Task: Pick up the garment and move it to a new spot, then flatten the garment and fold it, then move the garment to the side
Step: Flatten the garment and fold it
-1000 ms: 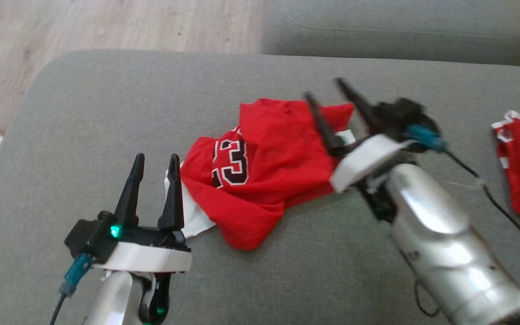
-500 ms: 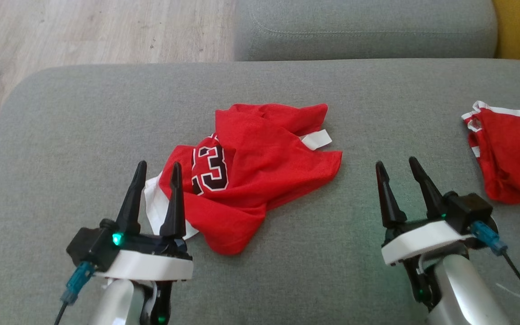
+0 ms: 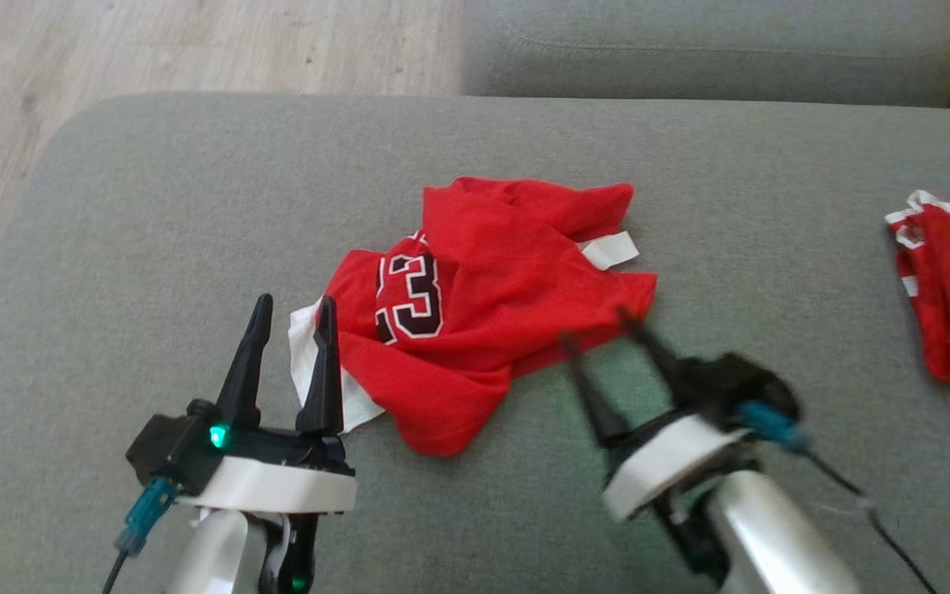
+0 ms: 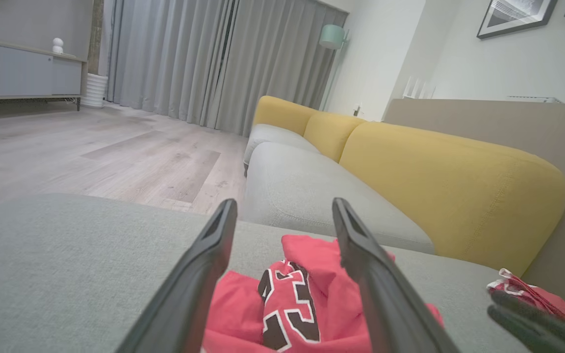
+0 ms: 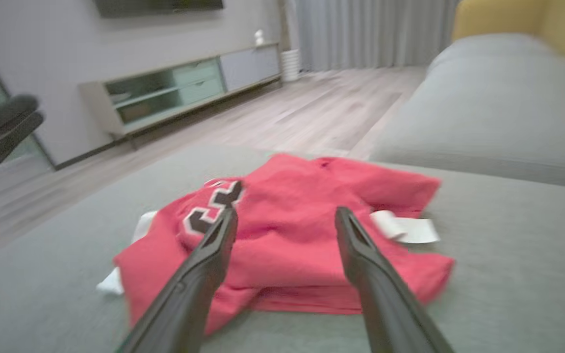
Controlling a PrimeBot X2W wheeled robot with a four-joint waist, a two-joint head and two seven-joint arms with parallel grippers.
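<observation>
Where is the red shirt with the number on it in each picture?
Head view: the red shirt lies in the middle, on the grey sofa seat.
Left wrist view: the red shirt is at the bottom middle.
Right wrist view: the red shirt is in the middle.
Shared landmark: the black number 23 on it.
</observation>
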